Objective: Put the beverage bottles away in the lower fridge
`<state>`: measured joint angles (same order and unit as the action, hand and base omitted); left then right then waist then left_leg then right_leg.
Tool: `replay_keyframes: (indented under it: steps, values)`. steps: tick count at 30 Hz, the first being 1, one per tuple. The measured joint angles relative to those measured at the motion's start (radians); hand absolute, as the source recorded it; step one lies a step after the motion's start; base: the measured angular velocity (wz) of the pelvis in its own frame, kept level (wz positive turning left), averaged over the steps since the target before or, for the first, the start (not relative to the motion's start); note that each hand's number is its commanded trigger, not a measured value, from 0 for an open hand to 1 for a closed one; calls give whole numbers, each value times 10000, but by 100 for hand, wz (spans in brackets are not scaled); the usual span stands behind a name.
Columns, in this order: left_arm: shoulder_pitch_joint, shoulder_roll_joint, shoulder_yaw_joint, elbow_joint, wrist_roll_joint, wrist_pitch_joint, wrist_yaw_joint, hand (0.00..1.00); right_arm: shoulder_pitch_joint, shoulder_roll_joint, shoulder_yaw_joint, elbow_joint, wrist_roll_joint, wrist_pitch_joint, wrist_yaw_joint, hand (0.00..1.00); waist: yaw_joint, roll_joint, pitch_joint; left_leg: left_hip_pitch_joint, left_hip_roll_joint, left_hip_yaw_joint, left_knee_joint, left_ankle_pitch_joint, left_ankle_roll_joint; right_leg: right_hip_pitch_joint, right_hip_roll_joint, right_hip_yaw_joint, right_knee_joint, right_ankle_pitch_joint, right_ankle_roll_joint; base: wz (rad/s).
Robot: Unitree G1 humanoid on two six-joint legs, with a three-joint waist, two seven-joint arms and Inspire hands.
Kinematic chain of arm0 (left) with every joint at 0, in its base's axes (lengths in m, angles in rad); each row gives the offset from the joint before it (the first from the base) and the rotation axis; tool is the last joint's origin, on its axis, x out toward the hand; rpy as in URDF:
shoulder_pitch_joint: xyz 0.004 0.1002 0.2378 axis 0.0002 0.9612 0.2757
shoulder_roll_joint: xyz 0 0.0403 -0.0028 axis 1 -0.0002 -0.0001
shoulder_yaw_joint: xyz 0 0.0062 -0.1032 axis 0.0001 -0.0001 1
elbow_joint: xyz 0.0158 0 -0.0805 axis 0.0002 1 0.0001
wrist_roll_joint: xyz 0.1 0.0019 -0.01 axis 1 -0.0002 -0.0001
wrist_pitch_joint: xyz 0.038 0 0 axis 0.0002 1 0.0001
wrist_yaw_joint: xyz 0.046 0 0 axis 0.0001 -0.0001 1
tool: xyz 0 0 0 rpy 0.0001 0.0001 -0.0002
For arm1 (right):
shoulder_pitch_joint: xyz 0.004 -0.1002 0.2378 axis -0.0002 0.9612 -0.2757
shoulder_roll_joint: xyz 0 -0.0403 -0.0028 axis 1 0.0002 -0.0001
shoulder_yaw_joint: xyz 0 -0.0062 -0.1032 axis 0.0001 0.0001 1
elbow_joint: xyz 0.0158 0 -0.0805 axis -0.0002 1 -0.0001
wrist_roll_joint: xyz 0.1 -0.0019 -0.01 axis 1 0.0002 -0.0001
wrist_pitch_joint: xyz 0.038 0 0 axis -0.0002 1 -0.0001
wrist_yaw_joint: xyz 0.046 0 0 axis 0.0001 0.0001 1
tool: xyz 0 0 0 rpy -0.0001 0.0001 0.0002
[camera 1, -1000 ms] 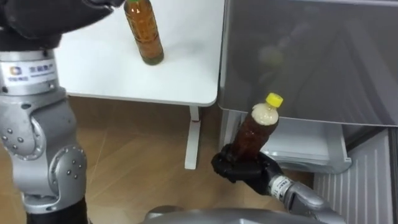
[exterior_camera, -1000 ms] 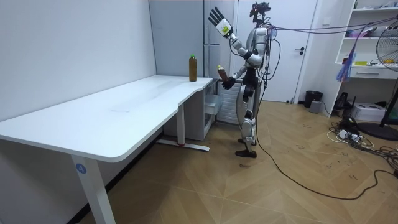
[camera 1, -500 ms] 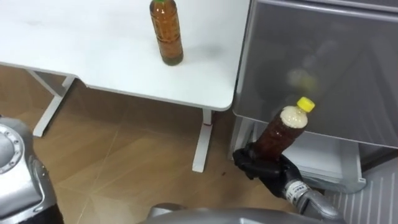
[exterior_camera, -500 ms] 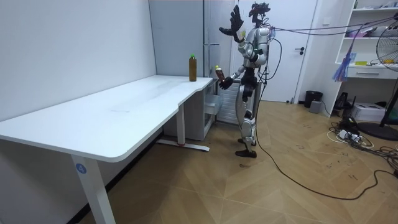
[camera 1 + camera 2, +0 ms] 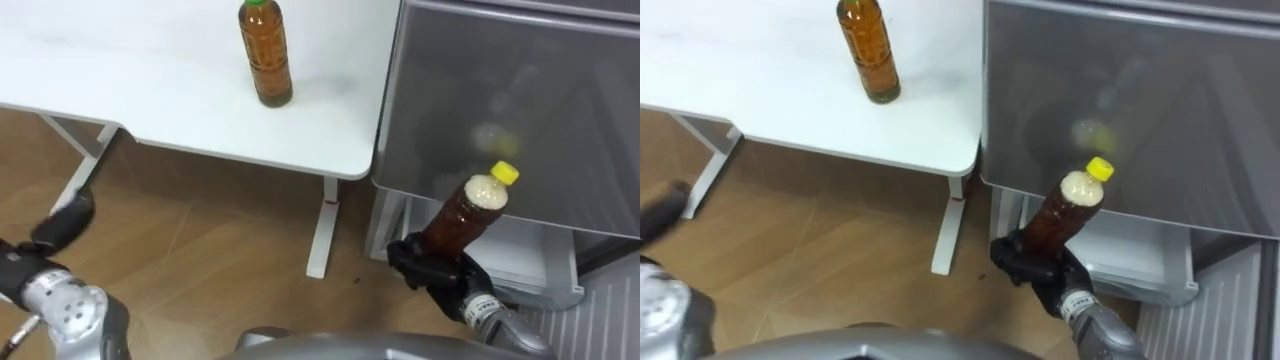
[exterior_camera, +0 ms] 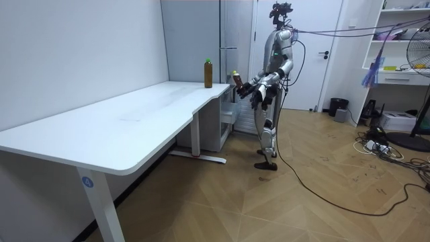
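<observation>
The robot is carrying the brown, yellow-capped plastic bottle (image 5: 466, 210) to the grey fridge (image 5: 520, 100), with the fingers of the right hand (image 5: 440, 282) clamped round its base, near the open white lower drawer (image 5: 515, 248). Next, I judge, it must lower the bottle inside. The amber, green-capped bottle (image 5: 264, 55) is waiting on the white desk (image 5: 150, 95). The left hand (image 5: 62, 222), raised high a second ago, is now hanging low; its fingers are wide open.

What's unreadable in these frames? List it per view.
- Left hand: a blurred dark shape at the left edge of the eye views; it is open, but its single fingers are not clear.
- Lower fridge drawer: its inside is hidden under the grey door and behind the held bottle.
- Held bottle's base: wrapped by the right hand.
- Second bottle: cap cut off by the top edge of the right eye view.
- Room view: both hands are too small to read.
</observation>
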<state>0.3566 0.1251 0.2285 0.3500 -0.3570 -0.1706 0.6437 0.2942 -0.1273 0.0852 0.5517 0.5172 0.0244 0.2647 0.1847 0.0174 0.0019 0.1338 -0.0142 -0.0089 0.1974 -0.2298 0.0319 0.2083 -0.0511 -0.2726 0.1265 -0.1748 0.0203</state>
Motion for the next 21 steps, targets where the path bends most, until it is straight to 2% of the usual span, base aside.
replay_keyframes:
  steps: [2,3,6,8,9,11,12,14,15,16,17,21]
  values:
    - [35,25,-74,1333,-41,161,-333,0,-25,-87,-5,48,114,50,-55,100,-33,50,5,63,-1,9,-71,-8,12,13,-3,180,57,0,0,-2]
    - [94,25,-91,1539,-60,220,-430,0,-25,-95,-3,46,186,123,-71,100,-90,57,6,84,1,5,-96,-8,12,17,-2,220,63,0,0,-5]
    - [302,59,-644,3180,-279,445,-930,0,-63,-219,20,115,636,482,-147,100,-143,194,25,101,0,40,-144,-12,21,-13,-15,265,81,0,0,-6]
    - [347,59,-1040,4677,-756,922,-1560,0,-130,-247,19,240,830,760,-148,100,-224,215,47,80,-2,42,-144,-14,25,-40,-13,264,82,-1,1,-2]
    - [354,57,-1051,5043,-824,1014,-1742,0,-137,-247,21,240,830,830,-146,100,-226,235,34,75,0,66,-148,-14,24,-51,-5,273,80,-1,1,-7]
    - [549,28,-984,6307,-823,1468,-2405,0,-136,-253,12,277,799,1019,-135,100,-228,177,51,101,17,266,-175,-19,15,-97,33,449,76,-1,1,-16]
    - [596,17,-987,6461,-822,1607,-2565,0,-139,-262,22,287,800,1038,-135,100,-260,137,59,89,21,300,-175,-19,14,-120,36,477,76,-1,1,-11]
    - [723,8,-1062,7114,-811,2126,-3238,0,-355,-273,45,586,792,1095,-131,100,-429,158,18,-26,18,295,-104,-19,15,-180,19,496,78,-1,1,5]
    - [727,6,-1082,7222,-808,2252,-3373,0,-448,-274,52,733,786,1096,-132,100,-441,61,44,-26,17,301,-93,-20,15,-179,12,518,83,-1,1,8]
    - [700,5,-1132,7430,-803,2457,-3638,0,-642,-275,80,1078,784,1102,-134,100,-467,71,99,-20,15,303,-73,-22,20,-162,3,537,88,-1,1,0]
    - [633,4,-1139,7552,-817,2614,-3890,0,-767,-276,99,1287,782,1117,-138,100,-509,65,100,-28,13,300,-31,-31,36,-143,-2,562,94,-1,1,0]
    - [45,15,-1250,7815,-801,2905,-4265,0,-970,-358,186,1390,832,1177,-142,100,-743,70,109,-179,19,242,136,-56,67,-181,-24,504,113,-1,1,6]
